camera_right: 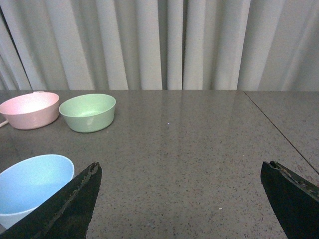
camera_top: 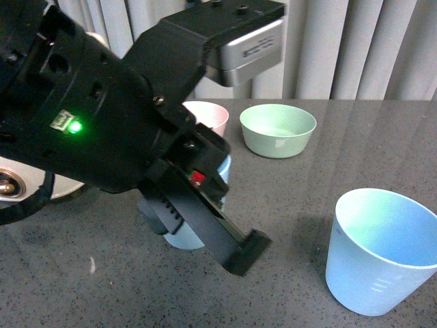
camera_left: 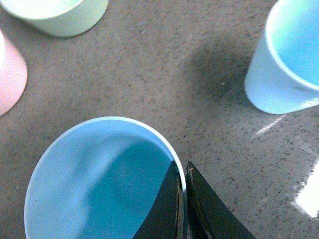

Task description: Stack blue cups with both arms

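Note:
My left arm (camera_top: 102, 130) fills the left of the front view. My left gripper (camera_left: 182, 194) is shut on the rim of a light blue cup (camera_left: 99, 179), one finger inside and one outside. In the front view that cup (camera_top: 183, 238) is mostly hidden behind the arm. The second blue cup (camera_top: 379, 253) stands upright on the table at the front right, apart from the first; it also shows in the left wrist view (camera_left: 289, 59). My right gripper (camera_right: 182, 199) is open wide and empty over the bare table, with this cup (camera_right: 30, 186) beside one finger.
A pink bowl (camera_top: 208, 116) and a green bowl (camera_top: 278, 130) stand at the back of the dark grey table (camera_top: 341, 164), before grey curtains. A white round object (camera_top: 13, 184) sits at the left edge. A seam (camera_right: 274, 127) crosses the table on the right.

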Action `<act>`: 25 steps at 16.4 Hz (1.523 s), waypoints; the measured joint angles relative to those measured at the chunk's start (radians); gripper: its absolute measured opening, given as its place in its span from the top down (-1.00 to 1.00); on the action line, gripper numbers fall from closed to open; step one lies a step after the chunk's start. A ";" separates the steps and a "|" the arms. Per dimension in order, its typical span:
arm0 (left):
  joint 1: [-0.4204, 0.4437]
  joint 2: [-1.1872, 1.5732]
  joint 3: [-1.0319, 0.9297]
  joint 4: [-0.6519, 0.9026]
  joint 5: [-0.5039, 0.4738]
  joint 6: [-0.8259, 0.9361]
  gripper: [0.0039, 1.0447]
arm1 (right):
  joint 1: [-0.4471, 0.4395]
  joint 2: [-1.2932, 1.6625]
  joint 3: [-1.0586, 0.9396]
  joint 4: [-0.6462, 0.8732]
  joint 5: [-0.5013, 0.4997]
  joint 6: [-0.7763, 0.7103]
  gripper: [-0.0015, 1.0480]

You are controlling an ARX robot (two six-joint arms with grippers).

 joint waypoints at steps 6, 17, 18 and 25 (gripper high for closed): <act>-0.073 0.018 0.040 -0.003 0.009 0.028 0.97 | 0.000 0.000 0.000 0.000 0.000 0.000 -0.87; -0.114 0.099 0.069 0.009 0.023 -0.001 0.97 | 0.000 0.000 0.000 0.000 0.000 0.000 -0.87; -0.114 0.099 0.053 0.009 0.019 -0.005 0.52 | 0.000 0.000 0.000 0.000 0.000 0.000 -0.87; -0.106 0.026 0.048 -0.003 0.073 -0.057 -0.86 | 0.000 0.000 0.000 0.000 0.000 0.000 -0.87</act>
